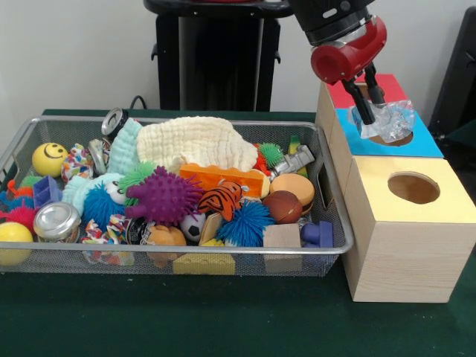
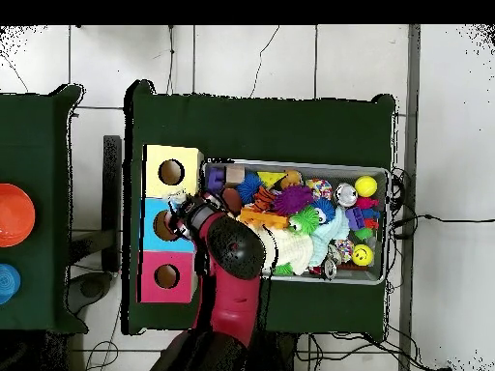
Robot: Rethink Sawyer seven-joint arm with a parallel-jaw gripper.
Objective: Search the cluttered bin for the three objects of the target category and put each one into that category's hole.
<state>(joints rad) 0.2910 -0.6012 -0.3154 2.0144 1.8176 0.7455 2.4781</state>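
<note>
1. Wire mesh bin [image 1: 327,223] on the green table [image 1: 223,320]: filled to the rim with mixed toys.
2. Contents, left part: a yellow smiley ball [image 1: 49,158], a silver tin [image 1: 56,221], and a purple spiky ball [image 1: 164,196] near the middle.
3. Contents, rear and right: a cream cloth [image 1: 195,141] lying over the pile, an orange block [image 1: 223,178], a tiger-striped toy [image 1: 221,198], a blue spiky ball [image 1: 246,222] and a toy burger [image 1: 292,188].
4. Row of three wooden boxes just beside the bin's right end: yellow-topped box [image 1: 405,230] nearest, blue-topped box [image 1: 424,141] in the middle, red-topped box [image 1: 387,85] farthest. Each top has a round hole.
5. Gripper [image 1: 368,111]: black fingers closed around a crumpled clear plastic piece [image 1: 390,119], held directly over the blue box's hole and partly covering it.
6. Overhead view: the red arm [image 2: 230,290] crosses the bin's corner and partly hides the blue box's hole.
</note>
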